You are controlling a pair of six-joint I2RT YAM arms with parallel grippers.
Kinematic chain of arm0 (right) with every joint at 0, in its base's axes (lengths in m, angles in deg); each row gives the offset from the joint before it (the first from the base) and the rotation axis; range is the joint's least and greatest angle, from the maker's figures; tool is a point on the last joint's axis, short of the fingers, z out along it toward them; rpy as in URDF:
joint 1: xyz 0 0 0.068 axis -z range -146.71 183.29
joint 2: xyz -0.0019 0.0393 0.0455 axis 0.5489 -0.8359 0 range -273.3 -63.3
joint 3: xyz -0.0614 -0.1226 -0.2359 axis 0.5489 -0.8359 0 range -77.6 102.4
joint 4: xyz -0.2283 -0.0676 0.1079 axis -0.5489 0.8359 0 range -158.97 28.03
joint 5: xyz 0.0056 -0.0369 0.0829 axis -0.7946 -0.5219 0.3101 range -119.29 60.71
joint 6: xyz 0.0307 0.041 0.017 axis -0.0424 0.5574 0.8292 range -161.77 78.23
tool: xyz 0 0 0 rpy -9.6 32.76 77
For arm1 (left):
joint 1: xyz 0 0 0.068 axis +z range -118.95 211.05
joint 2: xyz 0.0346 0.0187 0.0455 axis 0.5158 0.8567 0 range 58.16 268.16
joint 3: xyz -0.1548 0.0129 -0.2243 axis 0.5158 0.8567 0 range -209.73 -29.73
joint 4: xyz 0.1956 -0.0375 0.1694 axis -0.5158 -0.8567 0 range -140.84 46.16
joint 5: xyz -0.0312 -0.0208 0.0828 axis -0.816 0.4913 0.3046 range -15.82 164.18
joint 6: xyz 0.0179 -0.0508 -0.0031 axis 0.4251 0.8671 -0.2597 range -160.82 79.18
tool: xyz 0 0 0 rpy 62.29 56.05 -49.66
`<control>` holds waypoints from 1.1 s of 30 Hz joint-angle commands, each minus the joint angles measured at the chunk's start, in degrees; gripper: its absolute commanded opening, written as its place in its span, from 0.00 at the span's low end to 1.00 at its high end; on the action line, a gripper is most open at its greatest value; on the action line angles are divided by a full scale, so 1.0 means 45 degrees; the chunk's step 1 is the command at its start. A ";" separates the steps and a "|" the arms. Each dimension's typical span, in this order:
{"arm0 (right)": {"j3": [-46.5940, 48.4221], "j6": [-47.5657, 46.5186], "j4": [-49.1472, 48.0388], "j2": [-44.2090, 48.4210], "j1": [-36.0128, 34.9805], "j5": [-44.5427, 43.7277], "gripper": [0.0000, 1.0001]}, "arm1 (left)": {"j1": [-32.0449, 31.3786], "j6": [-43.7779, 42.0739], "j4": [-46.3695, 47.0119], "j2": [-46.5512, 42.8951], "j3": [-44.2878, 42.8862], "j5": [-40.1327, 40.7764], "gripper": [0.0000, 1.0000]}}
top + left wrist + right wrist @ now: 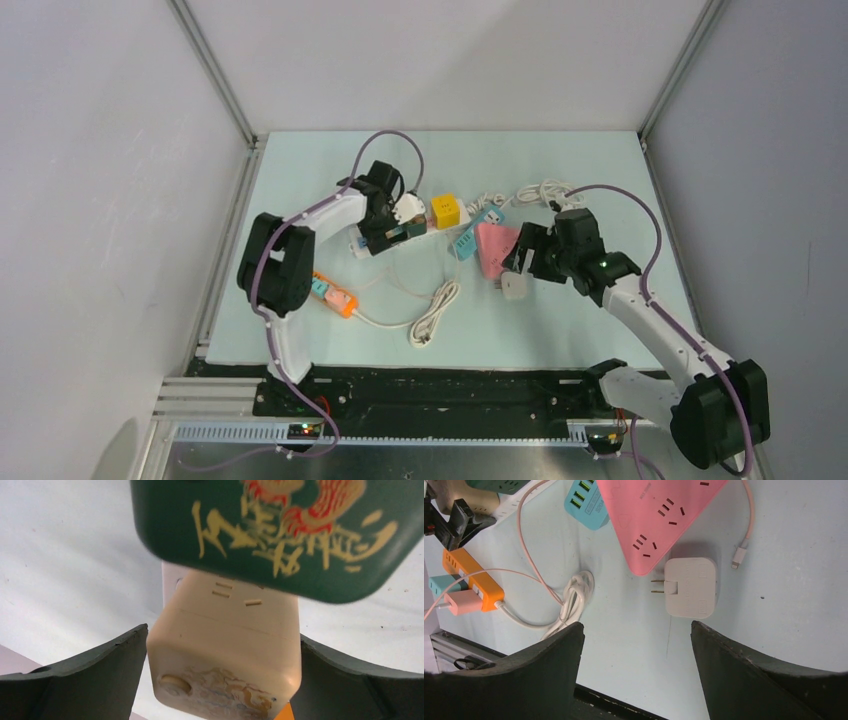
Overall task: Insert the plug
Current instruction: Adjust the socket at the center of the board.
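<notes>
The plug point(690, 587) is a flat white adapter lying on the table, its two prongs pointing at the edge of the pink triangular power strip point(659, 515). My right gripper point(636, 630) hangs open just short of it with nothing between its fingers. From above, the plug point(516, 288) lies right under the right gripper point(520, 262), beside the pink strip point(493, 247). My left gripper point(222, 680) stands open around a cream cube socket point(225, 640), whose sides lie close against both fingers. A dark green block with gold lettering point(280, 525) sits against the cube's far end.
A blue USB strip point(589, 500) and a yellow cube point(446, 210) lie near the pink strip. An orange strip point(471, 580) with a pink charger and a coiled white cable point(574, 592) lie to the left. A loose cable end point(737, 560) lies right of the plug.
</notes>
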 commanded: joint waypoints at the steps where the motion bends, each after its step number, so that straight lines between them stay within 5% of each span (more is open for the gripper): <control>1: 0.0420 -0.0211 0.0208 0.0500 0.0178 0.0156 0.82 | 0.0115 -0.1273 -0.1285 0.0753 -0.1167 -0.1388 1.00; 14: 0.0420 -0.0330 0.0402 0.0873 0.0665 0.0238 0.82 | 0.0216 -0.0655 -0.2698 0.2217 -0.2332 -0.2402 0.96; 19: 0.0420 -0.0312 0.0285 0.0842 0.0725 0.0324 0.81 | 0.0221 0.0359 -0.2982 0.1984 -0.2382 -0.3168 0.73; 26: 0.0420 -0.0488 0.0179 0.0696 0.1088 0.0261 0.82 | 0.0231 0.3095 -0.3143 0.1562 -0.2588 -0.6585 0.43; 33: 0.0411 -0.0757 0.0620 0.0066 0.1293 -0.0508 0.82 | 0.0099 0.5122 -0.3097 0.1220 -0.1766 -1.0063 0.31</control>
